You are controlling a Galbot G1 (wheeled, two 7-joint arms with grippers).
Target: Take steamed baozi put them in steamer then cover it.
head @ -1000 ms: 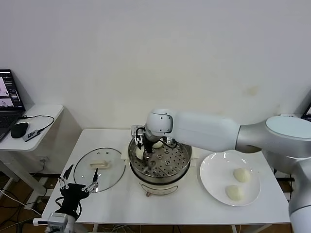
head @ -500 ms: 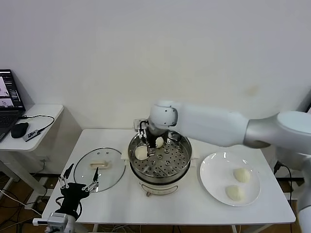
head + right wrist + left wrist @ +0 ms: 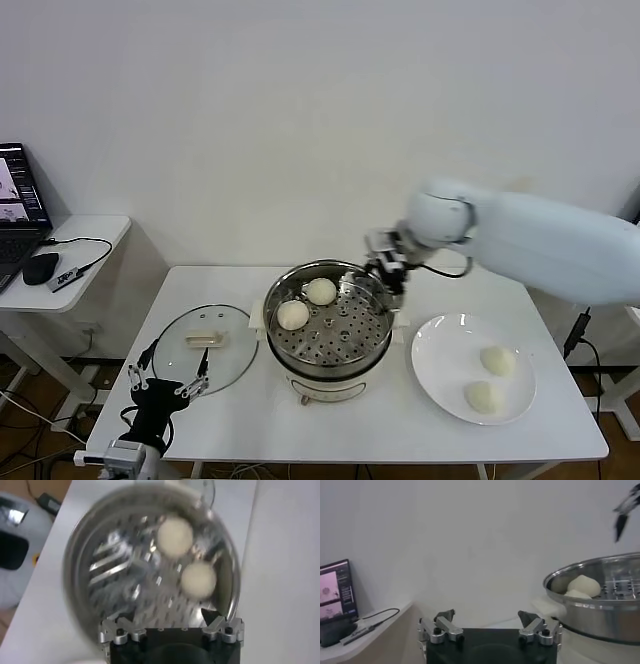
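My right gripper (image 3: 386, 268) is open and carrying nothing, hanging over the steamer's (image 3: 330, 335) rim on the plate side; the wrist view shows both fingers spread with the perforated tray below. Two steamed baozi (image 3: 321, 291) sit inside at the far-left part of the tray, touching or nearly so. The other two baozi (image 3: 496, 360) lie on the white plate (image 3: 440, 345), right of the steamer, near its right edge, one nearer the robot than the other.

Key relation: from the right gripper the plate buns are to the right and toward the robot, lower down. Round buns, no long axis to line up. The right arm is clearly the nearer one.

My left gripper (image 3: 168, 384) is held well above the table's front-left edge, fingers apart, empty. The cover (image 3: 205, 348) lies flat on the table just beyond it, left of the steamer, bar handle up, so I'd judge the left arm better placed for covering once all four are in.
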